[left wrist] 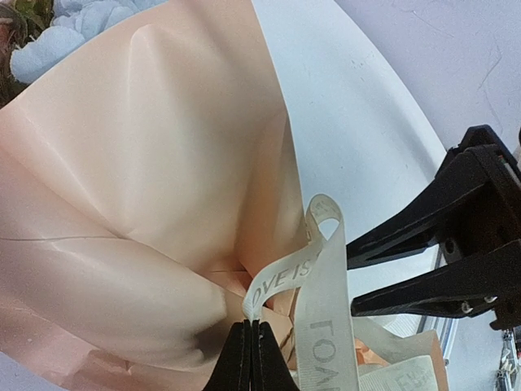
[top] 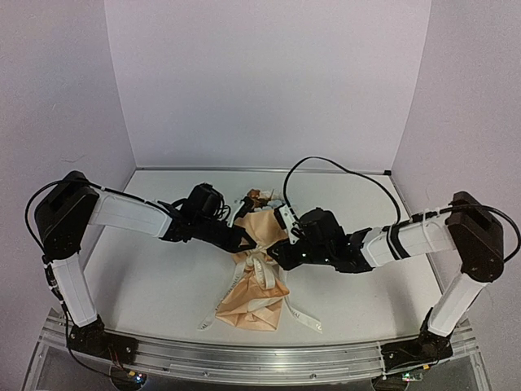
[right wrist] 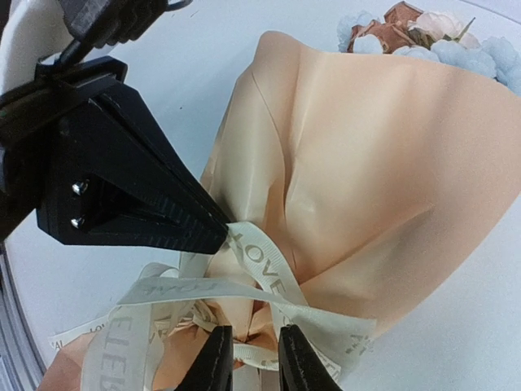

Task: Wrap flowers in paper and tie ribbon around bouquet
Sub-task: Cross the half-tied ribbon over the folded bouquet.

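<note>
Reaching inward from both sides, tips close. Pinched tight at the left gripper, parted narrowly at the right gripper.

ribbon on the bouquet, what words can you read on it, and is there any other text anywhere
"LOVE": on the cream-white fabric ribbon, right wrist view.
"OVE IS": on the same ribbon's loop, left wrist view; the first letter is hidden.
"ELEB": on a ribbon tail; the word is cut off.
Some of the ribbon's other lettering is too blurred to read.
No text on the peach-tan wrapping paper.
</note>
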Controlling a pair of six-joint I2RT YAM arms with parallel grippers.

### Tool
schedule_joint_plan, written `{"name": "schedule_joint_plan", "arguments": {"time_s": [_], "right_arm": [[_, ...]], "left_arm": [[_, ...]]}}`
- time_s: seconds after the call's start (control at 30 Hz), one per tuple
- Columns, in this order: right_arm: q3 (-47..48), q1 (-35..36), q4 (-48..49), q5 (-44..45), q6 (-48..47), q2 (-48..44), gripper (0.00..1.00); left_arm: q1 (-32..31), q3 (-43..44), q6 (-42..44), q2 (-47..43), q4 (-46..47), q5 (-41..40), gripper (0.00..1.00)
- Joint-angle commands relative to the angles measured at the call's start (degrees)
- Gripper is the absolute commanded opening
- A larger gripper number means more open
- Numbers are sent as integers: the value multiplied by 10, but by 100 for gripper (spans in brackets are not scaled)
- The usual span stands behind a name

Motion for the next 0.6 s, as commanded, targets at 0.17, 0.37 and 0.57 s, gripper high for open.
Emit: {"name": "schedule_joint_plan", "arguments": {"time_s": [0.17,0.37,0.57], "right_arm": [[6,5,-210,-14,67,-117,32],[78,20,-424,-40,48,-164,43],[130,34,-481,-72,11,-145,55]], "left_arm": [[1,-8,-1,-41,39,-5,0],[1,-8,4,-40,41,0,0],[1,-9,10,-39,43,4,0]]}}
